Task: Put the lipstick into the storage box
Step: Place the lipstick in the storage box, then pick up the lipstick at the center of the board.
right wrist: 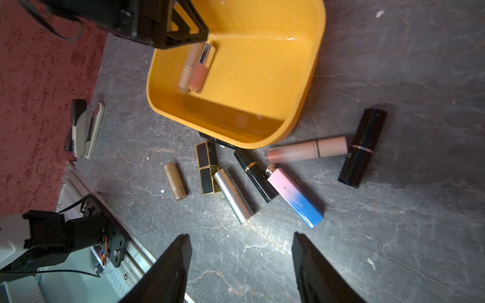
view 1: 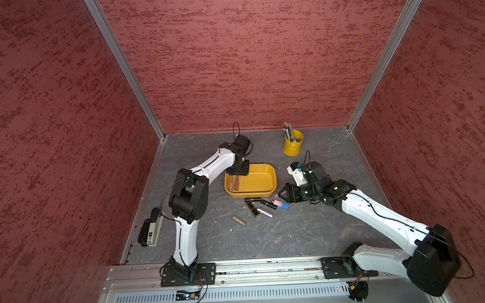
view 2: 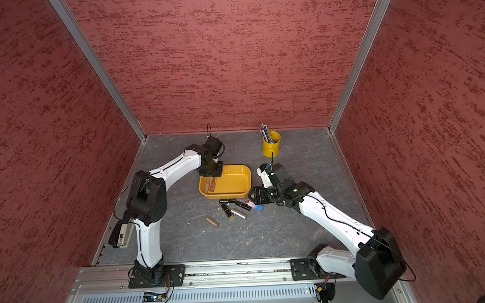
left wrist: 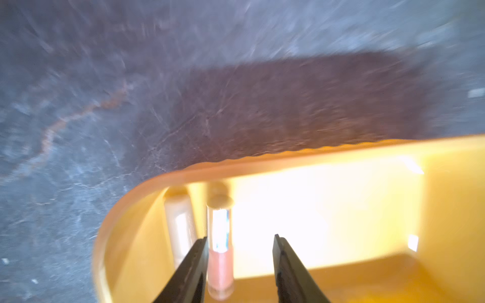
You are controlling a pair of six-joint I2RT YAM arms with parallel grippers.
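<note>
My left fingers (left wrist: 189, 270): parted, gripping nothing, over the storage box (left wrist: 262, 161) | lipstick (left wrist: 220, 236): lying in box between them, beside another tube (left wrist: 181, 225) | my right fingers (right wrist: 168, 270): wide, empty, loose lipsticks (right wrist: 233, 195) on surface (right wrist: 393, 236) ahead
</note>
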